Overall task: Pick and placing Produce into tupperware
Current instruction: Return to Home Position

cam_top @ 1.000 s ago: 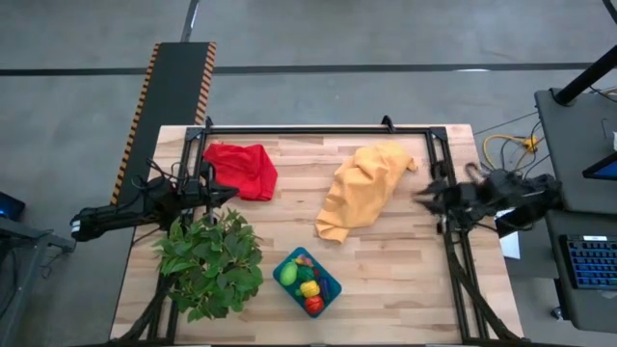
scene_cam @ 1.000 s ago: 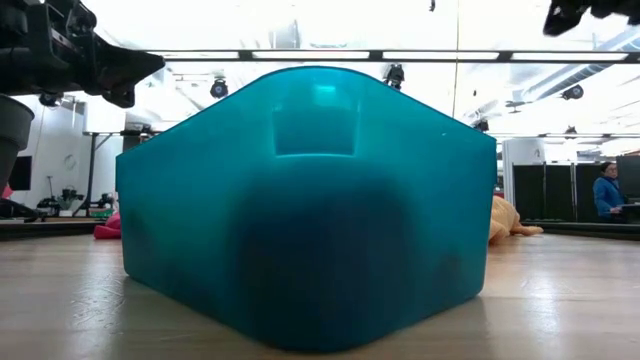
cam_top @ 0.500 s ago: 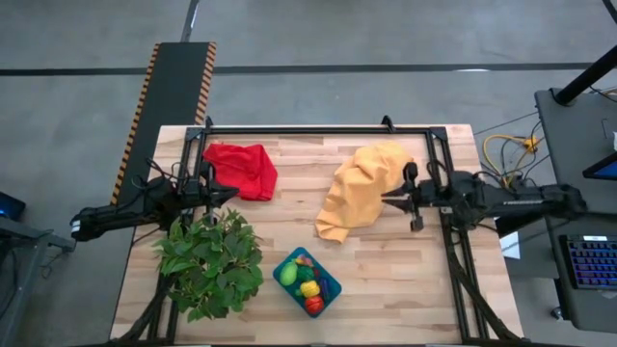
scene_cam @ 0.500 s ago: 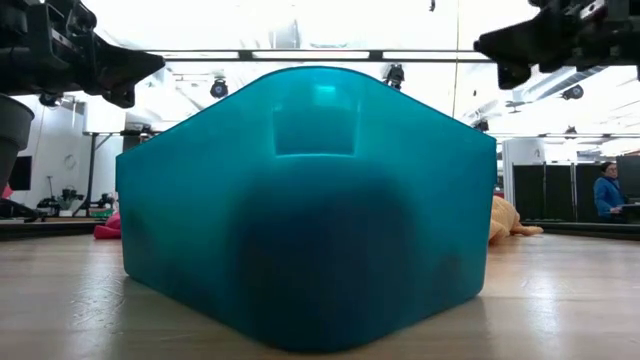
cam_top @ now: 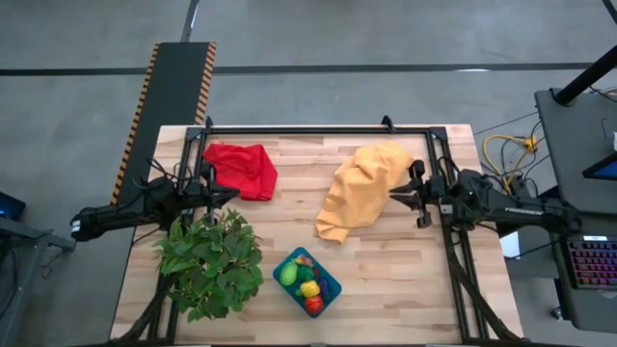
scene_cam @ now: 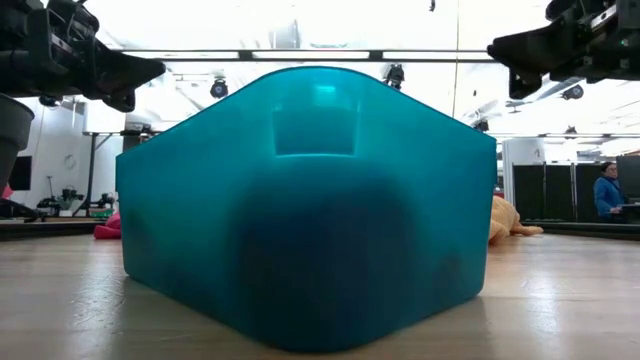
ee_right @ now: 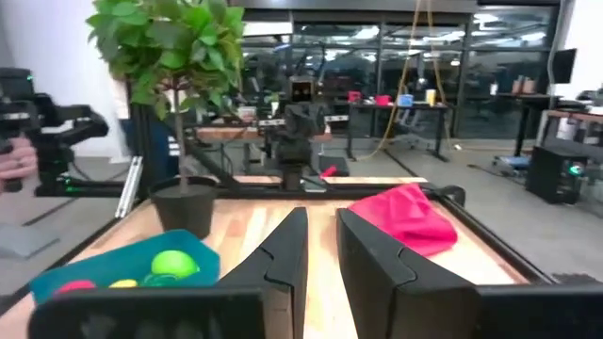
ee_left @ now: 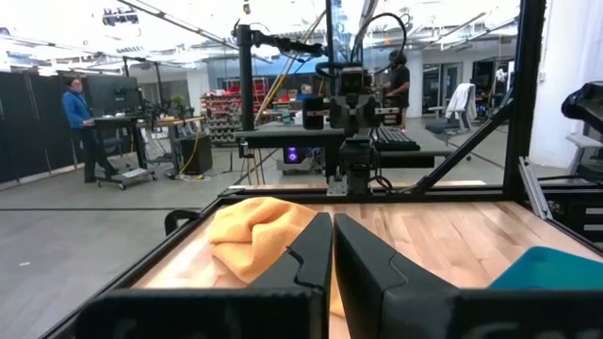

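**A:** Where is the tupperware, and what is in it?

**B:** The tupperware (cam_top: pixel 334 287) sits at about six o'clock on the table (cam_top: pixel 405 280), close to the front edge and turned cornerwise. The produce (cam_top: pixel 307 282) lies heaped inside it. I can pick out a green piece, a yellow one and a red one, but the rest are too small to separate. No piece lies loose on the wood, so I judge the filling done.

**A:** Then why are both arms so far from it?

**B:** It reads as a parked pose. The left gripper (cam_top: pixel 231 193) hangs at nine o'clock with its fingers pressed almost together on nothing. The right gripper (cam_top: pixel 391 195) hangs at three o'clock with only a narrow gap between its fingers, and it is empty too. They point inward at each other, raised off the wood and well apart from the container, which leaves the load undisturbed.

**A:** Is anything crowding the container?

**B:** No. The leafy plant (cam_top: pixel 210 262) stands at the container's nine o'clock, near it but apart. The yellow-orange cloth (cam_top: pixel 362 190) lies toward its one o'clock, just beside the right gripper. The red cloth (cam_top: pixel 243 169) lies off at its eleven o'clock. None of them touches the container.
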Tool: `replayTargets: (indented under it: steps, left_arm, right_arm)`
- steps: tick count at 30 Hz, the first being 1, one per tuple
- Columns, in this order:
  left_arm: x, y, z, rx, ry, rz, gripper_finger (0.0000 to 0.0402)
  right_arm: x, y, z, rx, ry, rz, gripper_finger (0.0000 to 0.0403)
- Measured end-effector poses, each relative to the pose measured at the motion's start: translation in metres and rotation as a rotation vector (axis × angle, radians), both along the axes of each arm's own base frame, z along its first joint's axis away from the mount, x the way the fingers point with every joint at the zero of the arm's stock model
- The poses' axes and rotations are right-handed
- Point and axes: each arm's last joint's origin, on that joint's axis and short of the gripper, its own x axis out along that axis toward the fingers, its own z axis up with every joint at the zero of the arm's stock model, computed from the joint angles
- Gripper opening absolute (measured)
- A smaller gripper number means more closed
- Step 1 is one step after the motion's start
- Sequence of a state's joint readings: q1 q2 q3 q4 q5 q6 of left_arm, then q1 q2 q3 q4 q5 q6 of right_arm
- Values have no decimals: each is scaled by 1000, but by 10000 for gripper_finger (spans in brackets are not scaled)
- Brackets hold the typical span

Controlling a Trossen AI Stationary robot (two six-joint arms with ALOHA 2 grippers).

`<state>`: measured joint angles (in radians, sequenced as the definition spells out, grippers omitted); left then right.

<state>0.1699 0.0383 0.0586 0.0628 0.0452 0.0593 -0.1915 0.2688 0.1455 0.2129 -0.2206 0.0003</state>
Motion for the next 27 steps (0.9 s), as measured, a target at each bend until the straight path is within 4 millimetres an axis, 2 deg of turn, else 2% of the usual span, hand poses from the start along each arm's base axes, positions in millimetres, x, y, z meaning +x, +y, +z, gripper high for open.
replayTargets:
  steps: [11, 15, 27]
  left_arm:
    - [0, 0, 0, 0, -3, 0, 0]
    - [0, 0, 0, 0, 0, 0, 0]
    - [0, 0, 0, 0, 0, 0, 0]
  right_arm:
    - [-9, 12, -6, 3, 70, -37, 52]
    - [-14, 15, -7, -6, 40, -19, 51]
    - [-17, 15, -32, -30, 43, -47, 9]
